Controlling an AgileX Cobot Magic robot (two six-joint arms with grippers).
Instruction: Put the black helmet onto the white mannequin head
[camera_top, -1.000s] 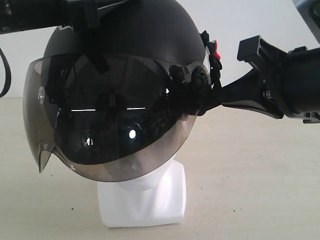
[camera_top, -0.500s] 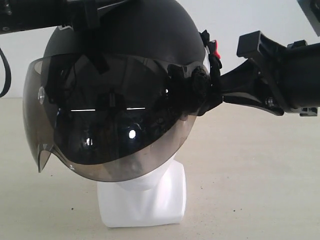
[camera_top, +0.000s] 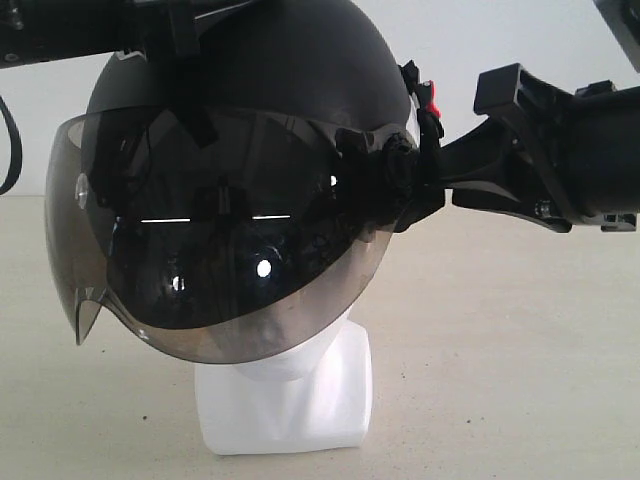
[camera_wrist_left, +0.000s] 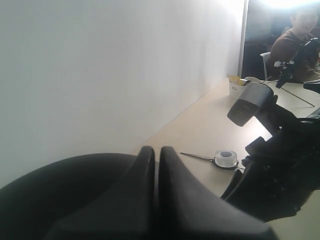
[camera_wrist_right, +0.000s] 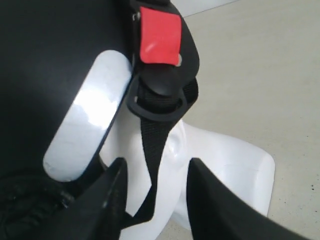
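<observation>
Black helmet (camera_top: 250, 70): we see it seated over the white mannequin head (camera_top: 290, 400), with the shell on the crown.
Visor (camera_top: 200, 250): smoky and lowered across the face, so that only the chin, neck and squarish base show beneath it.
Table (camera_top: 500, 380): pale; the mannequin's base stands on it in front of a white wall.
Left gripper (camera_wrist_left: 156, 150): its 2 fingers are pressed together with a hairline seam between them, and they lie over the top of the helmet's shell. They pinch nothing.
Right gripper (camera_wrist_right: 157, 165): its 2 fingers stand well apart at the side of the helmet, by the visor hinge. We see it holding nothing.
Chin strap (camera_wrist_right: 152, 150): black; it hangs from a buckle and passes down between the right fingers, nearer to 1 of them and unpinched.
Red tab (camera_wrist_right: 160, 35): it sits on the buckle at the helmet's rim.
Pale oval patch (camera_wrist_right: 85, 130): it lies on the helmet's side, just beside the buckle.
Ear: we see 1 moulded ear on the white head, just behind the strap.
Small white roll (camera_wrist_left: 225, 157): it lies on the table beyond the helmet.
Person (camera_wrist_left: 295, 40): seated far off at the table's end.
</observation>
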